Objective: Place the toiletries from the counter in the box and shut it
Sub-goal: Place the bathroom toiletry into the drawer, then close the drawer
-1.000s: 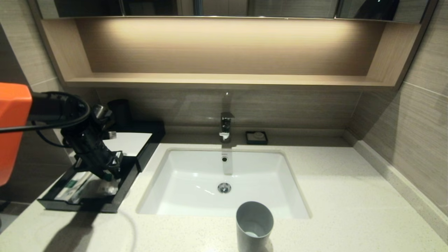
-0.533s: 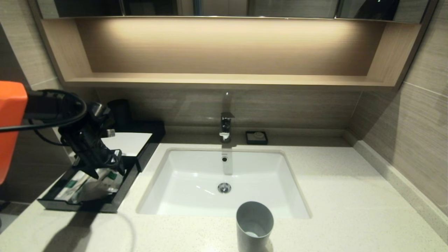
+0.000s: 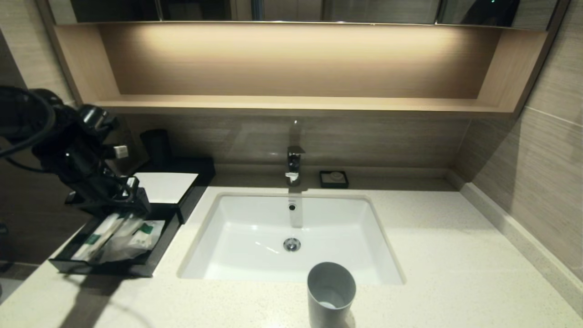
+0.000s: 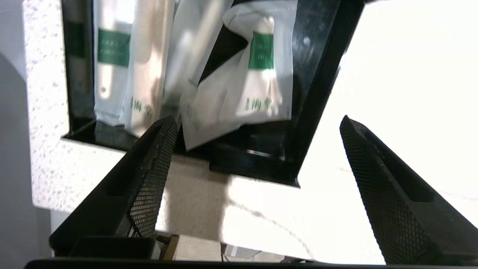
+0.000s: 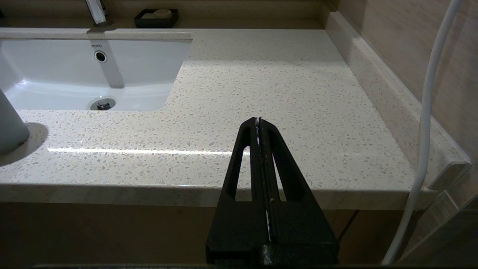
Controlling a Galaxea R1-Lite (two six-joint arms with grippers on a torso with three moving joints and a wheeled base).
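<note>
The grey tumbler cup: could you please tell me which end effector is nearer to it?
Right end effector, well to the right of the grey tumbler cup; left end effector hangs over the drawer.

The black box [image 3: 184, 193] with its white top panel sits on the speckled off-white tabletop [image 3: 432, 255], its front drawer [image 3: 150, 259] pulled out just below the left pincer [image 3: 120, 200], whose jaws stand wide apart and hold nothing. Inside the drawer lie the toiletries: a long pale wrapped stick [image 3: 98, 234] with a green label along the side farthest from the basin, and two translucent sachets [image 3: 136, 234] overlapping beside it, one bearing a green square, directly beneath the pincer's tips.
</note>
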